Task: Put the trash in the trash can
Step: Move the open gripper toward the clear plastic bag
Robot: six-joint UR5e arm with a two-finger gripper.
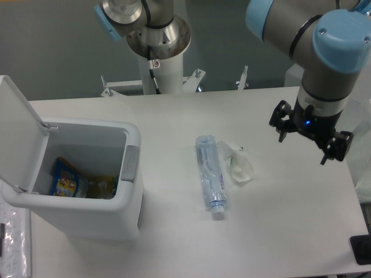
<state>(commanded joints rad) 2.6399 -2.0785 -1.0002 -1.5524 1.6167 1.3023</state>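
A slim clear plastic water bottle [210, 175] lies on the white table, cap toward the front. A thin whitish-clear plastic bag [236, 163] lies crumpled right beside it on its right. The white trash can [87, 223] stands at the left with its lid [16, 136] swung open; blue-and-yellow snack packets lie inside. My gripper [310, 138] hangs above the table to the right of the bag, apart from it, open and empty.
The arm's base column [157, 55] stands at the back centre. A dark object [360, 250] sits at the table's front right corner. The table's right edge runs close beside the gripper.
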